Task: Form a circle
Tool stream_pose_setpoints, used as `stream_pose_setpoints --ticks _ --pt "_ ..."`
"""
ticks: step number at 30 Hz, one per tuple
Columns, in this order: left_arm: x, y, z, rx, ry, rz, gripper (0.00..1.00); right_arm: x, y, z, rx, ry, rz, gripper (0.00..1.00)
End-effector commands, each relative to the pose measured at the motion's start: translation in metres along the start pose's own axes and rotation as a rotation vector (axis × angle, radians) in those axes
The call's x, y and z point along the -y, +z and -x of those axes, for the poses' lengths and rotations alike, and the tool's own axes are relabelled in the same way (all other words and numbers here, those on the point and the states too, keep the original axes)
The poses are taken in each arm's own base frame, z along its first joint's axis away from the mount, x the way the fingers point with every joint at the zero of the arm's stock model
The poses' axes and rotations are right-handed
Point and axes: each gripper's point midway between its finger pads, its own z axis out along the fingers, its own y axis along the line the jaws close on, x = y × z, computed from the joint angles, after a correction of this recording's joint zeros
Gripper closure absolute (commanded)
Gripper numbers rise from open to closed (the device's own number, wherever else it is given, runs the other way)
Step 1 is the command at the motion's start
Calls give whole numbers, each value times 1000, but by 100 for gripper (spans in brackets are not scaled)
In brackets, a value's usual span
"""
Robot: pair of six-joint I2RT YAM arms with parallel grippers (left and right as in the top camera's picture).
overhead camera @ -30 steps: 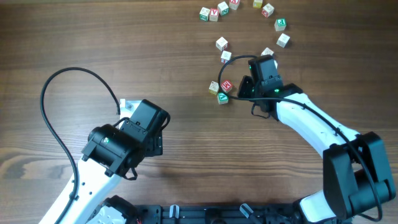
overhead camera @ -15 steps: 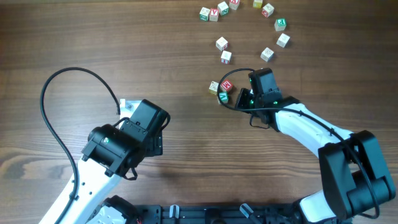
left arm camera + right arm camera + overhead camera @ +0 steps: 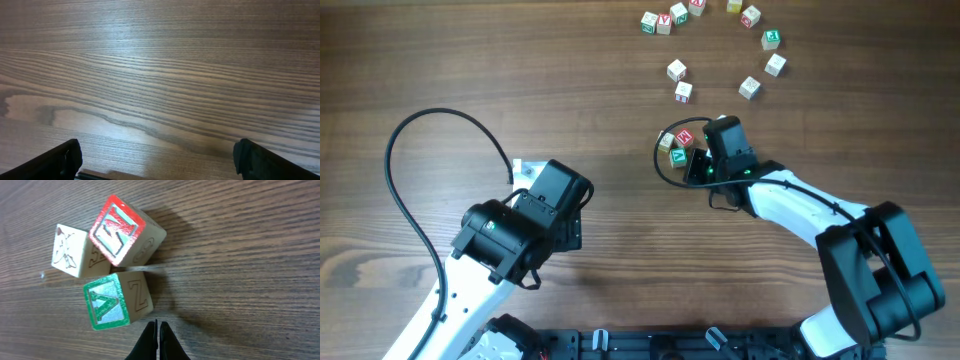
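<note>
Blocks lie in two groups on the wooden table. We see a loose arc of them near the far edge. Nearer the arms is a tight cluster of three: a red-faced block, a plain block touching it, and a green-faced block just below both in the right wrist view. The right gripper is clenched, fingers pressed together with nothing between them. Its tip stands just beside the green-faced block's lower corner, and we cannot tell whether it touches. The left gripper hangs released, fingers spread wide over the table, well apart from every block.
</note>
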Motion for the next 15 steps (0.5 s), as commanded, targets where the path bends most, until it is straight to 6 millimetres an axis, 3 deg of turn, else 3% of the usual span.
stream_pose_setpoints --ticks 1,15 --pt "0 0 -1 -2 -20 -8 0 3 8 -9 -23 23 -7 95" --pt "0 0 -1 -2 -20 -8 0 -6 16 -10 -11 21 18 96"
